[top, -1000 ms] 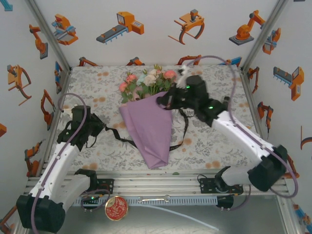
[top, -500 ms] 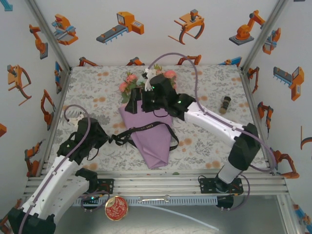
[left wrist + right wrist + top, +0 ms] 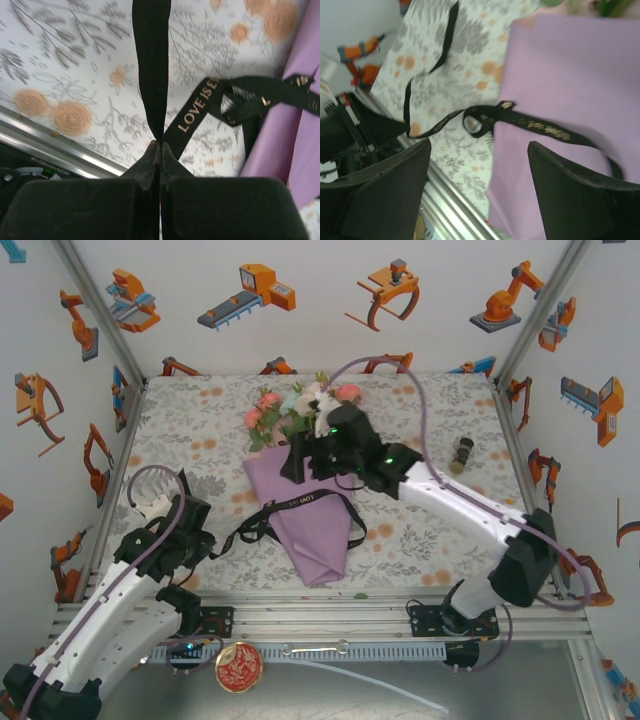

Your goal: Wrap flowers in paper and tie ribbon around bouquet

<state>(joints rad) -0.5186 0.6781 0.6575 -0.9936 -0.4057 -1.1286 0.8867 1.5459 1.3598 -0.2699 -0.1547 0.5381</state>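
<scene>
The bouquet lies mid-table: pink, white and pale blue flowers (image 3: 300, 405) stick out of the far end of a lilac paper (image 3: 312, 535) cone. A black ribbon (image 3: 305, 502) with gold lettering crosses the cone and loops down its right side. My left gripper (image 3: 207, 538) is near the table's front left, shut on one ribbon (image 3: 152, 60) end, which runs slack from the pinched tips (image 3: 160, 144). My right gripper (image 3: 296, 462) hovers open over the cone's wide end. Between its fingers (image 3: 479, 145) show the paper (image 3: 570, 70) and the ribbon (image 3: 540, 125), untouched.
A small dark cylinder (image 3: 464, 452) stands on the floral cloth at the right. The aluminium rail (image 3: 330, 608) runs along the table's front edge, with a round red-and-gold tin (image 3: 239, 667) below it. Printed walls close in the left, right and back sides.
The right gripper opened and let go of the ribbon, which now lies across the cone. It swung left over the cone's top. The left gripper drew back toward the front with its ribbon end.
</scene>
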